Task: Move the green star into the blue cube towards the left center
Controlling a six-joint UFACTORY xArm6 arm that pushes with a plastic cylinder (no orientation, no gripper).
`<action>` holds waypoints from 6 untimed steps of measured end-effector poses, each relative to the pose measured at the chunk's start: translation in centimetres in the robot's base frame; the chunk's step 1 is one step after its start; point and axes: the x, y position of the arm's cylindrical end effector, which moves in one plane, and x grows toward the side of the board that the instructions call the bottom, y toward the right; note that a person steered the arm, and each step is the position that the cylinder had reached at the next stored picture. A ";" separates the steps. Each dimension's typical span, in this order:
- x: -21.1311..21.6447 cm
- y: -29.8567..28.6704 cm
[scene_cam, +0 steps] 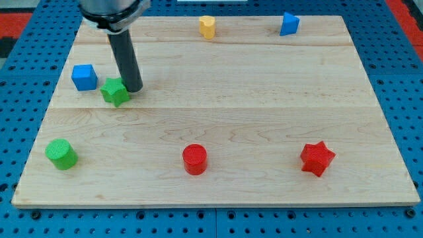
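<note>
The green star [115,91] lies on the wooden board at the view's left, a little above the middle. The blue cube [84,77] sits just to its upper left, with a small gap between them. My tip [133,88] is down on the board at the star's right side, touching or almost touching it. The dark rod rises from there toward the view's top left.
A green cylinder [61,154] stands at the bottom left, a red cylinder [194,159] at the bottom centre and a red star [317,158] at the bottom right. A yellow block [207,26] and a blue triangular block [289,24] sit along the top edge.
</note>
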 end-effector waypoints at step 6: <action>-7.0 1.5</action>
